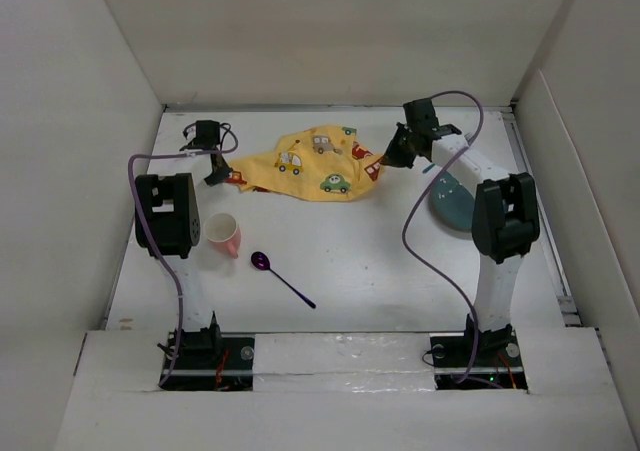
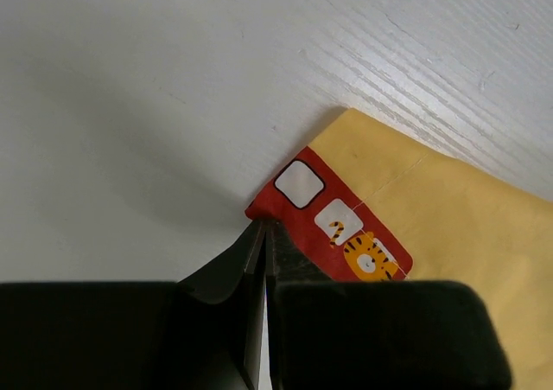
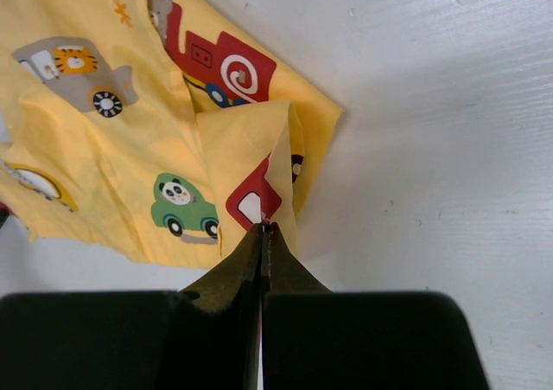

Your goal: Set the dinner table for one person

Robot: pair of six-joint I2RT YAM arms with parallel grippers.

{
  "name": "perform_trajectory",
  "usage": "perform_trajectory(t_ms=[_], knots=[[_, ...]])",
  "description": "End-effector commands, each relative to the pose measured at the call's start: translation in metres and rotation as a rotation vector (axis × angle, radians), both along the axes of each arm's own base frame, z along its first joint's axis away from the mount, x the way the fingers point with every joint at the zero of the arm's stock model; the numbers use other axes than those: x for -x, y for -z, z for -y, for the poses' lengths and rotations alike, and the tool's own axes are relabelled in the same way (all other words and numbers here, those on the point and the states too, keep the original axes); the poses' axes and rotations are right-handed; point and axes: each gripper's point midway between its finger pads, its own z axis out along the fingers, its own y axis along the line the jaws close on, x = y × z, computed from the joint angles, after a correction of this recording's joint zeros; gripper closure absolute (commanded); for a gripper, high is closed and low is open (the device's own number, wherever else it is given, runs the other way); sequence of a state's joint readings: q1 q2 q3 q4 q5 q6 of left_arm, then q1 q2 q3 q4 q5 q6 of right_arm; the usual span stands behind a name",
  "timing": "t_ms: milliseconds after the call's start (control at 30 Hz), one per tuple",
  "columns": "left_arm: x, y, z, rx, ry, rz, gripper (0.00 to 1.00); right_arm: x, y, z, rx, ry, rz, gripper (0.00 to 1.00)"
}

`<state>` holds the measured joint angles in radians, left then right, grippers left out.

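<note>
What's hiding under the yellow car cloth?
Only the white table shows around the cloth. It is crumpled and covers whatever lies beneath, so I cannot tell.

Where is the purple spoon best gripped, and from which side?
Probably the thin handle of the purple spoon, near its middle, from straight above with the jaws across it: it lies flat on the dinner table, with nothing close beside it.

— Count on the dinner table (image 1: pixel 380 261)?
— One yellow placemat (image 1: pixel 310 166), one pink cup (image 1: pixel 224 233), one purple spoon (image 1: pixel 280 276), one blue-grey plate (image 1: pixel 445 206).
— Arms?
— Two: left arm (image 1: pixel 165 216), right arm (image 1: pixel 505 216).
</note>
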<state>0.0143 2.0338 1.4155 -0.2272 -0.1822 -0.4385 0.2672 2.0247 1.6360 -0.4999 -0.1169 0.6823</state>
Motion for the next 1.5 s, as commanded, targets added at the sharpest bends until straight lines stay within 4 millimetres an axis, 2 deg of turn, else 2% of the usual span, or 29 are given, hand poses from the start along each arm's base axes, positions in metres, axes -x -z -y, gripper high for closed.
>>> perform_trajectory(t_ms=[0,33,67,100,167,200,233,300,333,367,467,500,533,567,600,667,700,867,933,967,1100,1200,1233,1267,1300,1467], knots=[[-0.005,-0.052,-0.001,0.014,0.012,0.107,1.00,-0.008,-0.065,-0.001,-0.043,-0.022,0.157,1.00],[-0.007,-0.062,-0.001,0.016,0.014,0.130,1.00,-0.007,-0.071,-0.001,-0.044,-0.023,0.166,1.00],[-0.009,-0.083,0.000,0.019,0.018,0.175,1.00,-0.007,-0.078,-0.001,-0.046,-0.024,0.178,1.00],[-0.011,-0.094,0.003,0.030,0.026,0.197,1.00,-0.005,-0.094,0.000,-0.052,-0.024,0.210,1.00],[-0.012,-0.113,0.004,0.040,0.028,0.240,1.00,-0.002,-0.108,0.001,-0.058,-0.023,0.237,1.00],[-0.010,-0.130,0.006,0.046,0.032,0.277,1.00,0.000,-0.115,0.002,-0.062,-0.022,0.250,1.00],[-0.010,-0.140,0.006,0.047,0.030,0.303,1.00,0.005,-0.132,0.003,-0.070,-0.023,0.286,1.00],[-0.008,-0.164,0.009,0.058,0.040,0.358,1.00,0.010,-0.144,0.005,-0.077,-0.021,0.313,1.00],[-0.008,-0.171,0.006,0.063,0.040,0.374,1.00,0.014,-0.161,0.006,-0.086,-0.019,0.353,1.00],[-0.007,-0.176,0.008,0.066,0.060,0.380,1.00,0.016,-0.167,0.008,-0.088,-0.015,0.367,1.00],[-0.001,-0.147,0.013,0.088,0.081,0.267,1.00,0.023,-0.171,0.010,-0.087,-0.013,0.376,1.00],[0.003,-0.123,0.021,0.095,0.112,0.203,0.95,0.024,-0.170,0.010,-0.083,-0.016,0.374,1.00],[0.005,-0.110,0.023,0.102,0.124,0.170,0.77,0.025,-0.166,0.010,-0.082,-0.015,0.365,1.00],[0.006,-0.098,0.031,0.103,0.158,0.138,0.69,0.026,-0.156,0.011,-0.074,-0.017,0.345,1.00],[0.011,-0.075,0.051,0.152,0.245,0.063,0.59,0.026,-0.151,0.012,-0.066,-0.016,0.335,1.00],[0.021,-0.043,0.065,0.166,0.294,-0.046,0.55,0.026,-0.138,0.012,-0.059,-0.015,0.313,1.00],[0.026,-0.035,0.075,0.164,0.331,-0.069,0.53,0.025,-0.133,0.012,-0.056,-0.018,0.304,1.00],[0.031,-0.003,0.075,0.150,0.303,-0.118,0.51,0.025,-0.118,0.009,-0.052,-0.037,0.269,1.00],[0.028,0.000,0.077,0.157,0.303,-0.116,0.49,0.027,-0.112,0.008,-0.053,-0.046,0.255,1.00],[0.024,0.009,0.073,0.144,0.275,-0.122,0.48,0.029,-0.107,0.007,-0.054,-0.053,0.241,1.00],[0.023,0.023,0.069,0.126,0.248,-0.150,0.49,0.030,-0.102,0.012,-0.051,-0.048,0.231,1.00],[0.031,0.031,0.063,0.078,0.243,-0.190,0.49,0.031,-0.102,0.012,-0.049,-0.048,0.232,1.00],[0.033,0.031,0.066,0.066,0.255,-0.191,0.52,0.031,-0.102,0.012,-0.049,-0.048,0.235,1.00],[0.036,0.031,0.063,0.050,0.251,-0.197,0.56,0.031,-0.104,0.012,-0.053,-0.047,0.238,1.00],[0.038,0.030,0.066,0.041,0.259,-0.201,0.68,0.029,-0.104,0.016,-0.058,-0.040,0.238,1.00],[0.047,0.032,0.064,0.033,0.267,-0.227,0.91,0.026,-0.113,0.012,-0.080,-0.040,0.261,1.00]])
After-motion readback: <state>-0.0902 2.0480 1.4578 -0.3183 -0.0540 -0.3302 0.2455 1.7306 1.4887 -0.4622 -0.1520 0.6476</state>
